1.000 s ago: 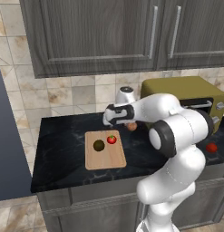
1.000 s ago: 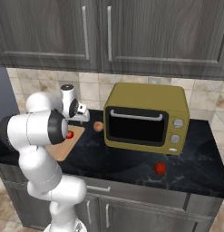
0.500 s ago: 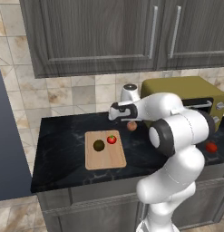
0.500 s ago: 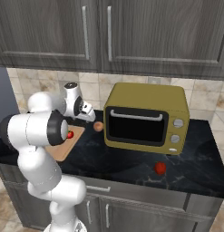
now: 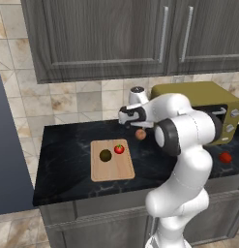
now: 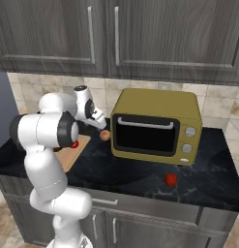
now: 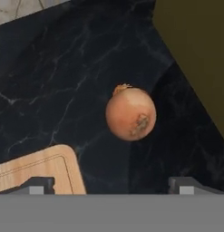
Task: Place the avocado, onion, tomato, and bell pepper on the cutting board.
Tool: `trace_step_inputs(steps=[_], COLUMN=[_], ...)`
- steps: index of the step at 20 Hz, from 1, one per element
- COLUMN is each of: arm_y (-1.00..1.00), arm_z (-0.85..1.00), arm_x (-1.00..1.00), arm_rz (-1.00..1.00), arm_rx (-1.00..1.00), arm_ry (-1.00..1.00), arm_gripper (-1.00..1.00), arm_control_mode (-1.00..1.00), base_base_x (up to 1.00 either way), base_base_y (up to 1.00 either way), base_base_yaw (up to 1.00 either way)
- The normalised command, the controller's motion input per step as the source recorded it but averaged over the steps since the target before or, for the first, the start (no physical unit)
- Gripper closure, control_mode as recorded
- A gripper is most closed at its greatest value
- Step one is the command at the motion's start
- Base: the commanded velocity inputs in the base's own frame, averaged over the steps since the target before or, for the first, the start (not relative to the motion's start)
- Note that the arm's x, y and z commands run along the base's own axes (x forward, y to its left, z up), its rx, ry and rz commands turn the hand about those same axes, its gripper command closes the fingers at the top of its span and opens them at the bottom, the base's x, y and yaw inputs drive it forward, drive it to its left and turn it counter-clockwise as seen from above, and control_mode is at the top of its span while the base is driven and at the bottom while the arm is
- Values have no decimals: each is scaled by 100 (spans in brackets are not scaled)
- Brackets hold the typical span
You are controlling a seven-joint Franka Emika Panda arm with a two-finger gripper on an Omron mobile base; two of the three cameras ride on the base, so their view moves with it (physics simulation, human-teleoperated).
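Moved from above the cutting board (image 5: 112,159), my gripper (image 7: 111,185) now hovers over the onion (image 7: 130,113), jaws spread wide, empty. Onion rests on the counter (image 7: 63,81) beside the board; next I must descend and close on it.

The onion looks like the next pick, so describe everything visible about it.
The onion is a small round tan-orange ball with a smooth papery skin, a brownish root patch on its side and a short dry tip. It sits alone on the dark marbled counter, between the cutting board and the olive toaster oven, touching neither. The open gripper hovers above it without contact.
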Motion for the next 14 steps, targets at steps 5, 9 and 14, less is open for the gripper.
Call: trace_step_inputs(steps=[5,9,14], arm_y=[-10,-24,-23], arm_z=[-2,-21,-26], arm_x=[35,40,29], arm_rz=[-9,-8,-8], arm_rx=[0,2,3], arm_ry=[10,15,14], arm_gripper=[-100,-100,-100], arm_control_mode=[-100,-100,-100], base_base_x=[0,0,0], base_base_y=[0,0,0], base_base_yaw=[0,0,0])
